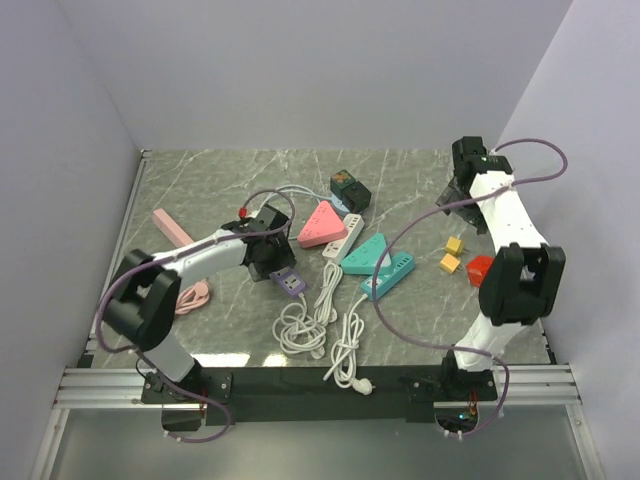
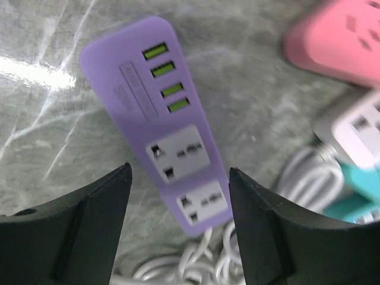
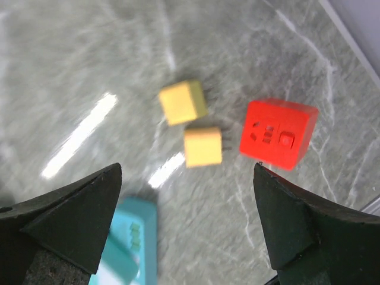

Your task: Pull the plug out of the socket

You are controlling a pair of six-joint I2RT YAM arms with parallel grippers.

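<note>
Well, both arms are out over the marble table with their claws spread wide and holding nothing. The left gripper hangs low over the near end of a purple power strip, one finger to each side of it and not touching; the strip's two sockets and four green ports face up. The right gripper hovers at the far right above two yellow cubes and a red cube, which lie close together but apart. The dark plug sits at the back of the cluster, just past the far end of the white power strip; I cannot tell whether it is seated in it. A pink triangular strip and teal strips lie beside that, with white cables coiled nearer the arms.
</note>
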